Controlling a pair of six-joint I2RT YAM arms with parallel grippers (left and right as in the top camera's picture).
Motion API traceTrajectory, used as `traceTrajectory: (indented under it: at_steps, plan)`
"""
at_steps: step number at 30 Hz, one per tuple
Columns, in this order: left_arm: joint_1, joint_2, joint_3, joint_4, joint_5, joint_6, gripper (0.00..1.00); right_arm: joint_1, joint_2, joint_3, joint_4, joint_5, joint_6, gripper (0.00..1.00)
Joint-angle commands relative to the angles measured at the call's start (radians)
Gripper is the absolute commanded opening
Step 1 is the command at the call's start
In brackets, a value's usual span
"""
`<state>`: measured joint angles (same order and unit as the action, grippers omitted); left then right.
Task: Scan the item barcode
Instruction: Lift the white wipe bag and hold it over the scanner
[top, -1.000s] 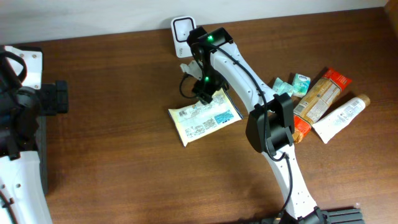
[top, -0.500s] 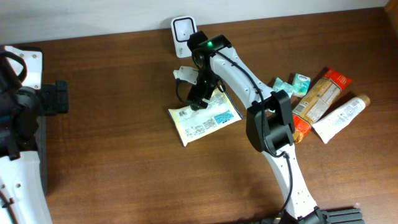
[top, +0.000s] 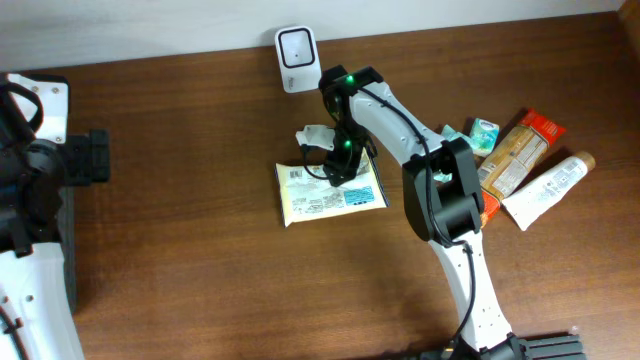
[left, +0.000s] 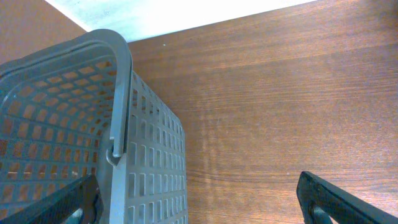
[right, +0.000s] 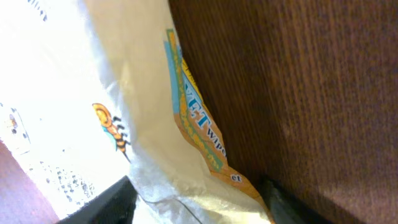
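Observation:
The item is a flat pale-yellow packet (top: 325, 195) with printed text and a barcode label, lying on the brown table. My right gripper (top: 340, 165) is down on the packet's far right edge. In the right wrist view the packet (right: 124, 93) and its orange-trimmed edge fill the gap between the right gripper's (right: 196, 205) fingers, which stand partway apart astride that edge. The white scanner (top: 296, 46) stands at the table's back edge, just behind the packet. My left gripper (left: 199, 199) is wide open beside a grey basket, with nothing between its fingers.
A grey mesh basket (left: 62, 124) sits at the far left under the left arm. To the right lie small green packs (top: 470, 132), an orange-brown carton (top: 515, 150) and a white tube (top: 548, 188).
The right gripper has moved right and down onto the packet's edge and its jaws have narrowed. The packet has turned and now lies squarer to the table. The left arm is still.

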<state>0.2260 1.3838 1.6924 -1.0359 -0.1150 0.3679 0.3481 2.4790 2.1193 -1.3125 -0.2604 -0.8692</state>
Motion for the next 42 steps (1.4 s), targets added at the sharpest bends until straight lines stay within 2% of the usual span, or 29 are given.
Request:
traceTrajectory:
  at_steps: [1,4,7,10,16,19,24,28,31,32,36,40,42]
  plan:
    - [0.004,-0.003,0.010,0.001,0.006,0.012,0.99,-0.022,0.034,-0.035,0.005,-0.006,0.080,0.04]
    - [0.004,-0.003,0.010,0.001,0.006,0.012,0.99,-0.030,0.033,-0.007,-0.013,-0.074,0.251,0.04]
    - [0.004,-0.003,0.010,0.001,0.006,0.012,0.99,-0.030,0.029,0.077,-0.103,-0.214,0.340,0.04]
    - [0.004,-0.003,0.010,0.001,0.006,0.012,0.99,-0.036,0.025,0.212,-0.195,-0.283,0.566,0.04]
    - [0.004,-0.003,0.010,0.001,0.006,0.012,0.99,-0.043,-0.003,0.306,-0.274,-0.378,0.568,0.04]
    - [0.004,-0.003,0.010,0.001,0.006,0.012,0.99,-0.035,-0.068,0.446,-0.302,-0.418,0.564,0.04]
    - [0.004,-0.003,0.010,0.001,0.006,0.012,0.99,-0.035,-0.144,0.694,-0.361,-0.404,0.555,0.04]
    - [0.004,-0.003,0.010,0.001,0.006,0.012,0.99,-0.035,-0.177,0.801,-0.386,-0.402,0.557,0.04]
    - [0.004,-0.003,0.010,0.001,0.006,0.012,0.99,-0.035,-0.211,0.815,-0.386,-0.385,0.556,0.04]
    - [0.004,-0.003,0.010,0.001,0.006,0.012,0.99,-0.033,-0.214,0.815,-0.380,-0.326,0.557,0.04]
    - [0.004,-0.003,0.010,0.001,0.006,0.012,0.99,0.039,-0.180,0.806,-0.236,0.418,0.684,0.04]
    - [0.004,-0.003,0.010,0.001,0.006,0.012,0.99,0.084,-0.119,0.729,-0.039,0.843,0.700,0.04]
    - [0.004,-0.003,0.010,0.001,0.006,0.012,0.99,0.090,-0.095,0.667,0.081,0.988,0.635,0.04]
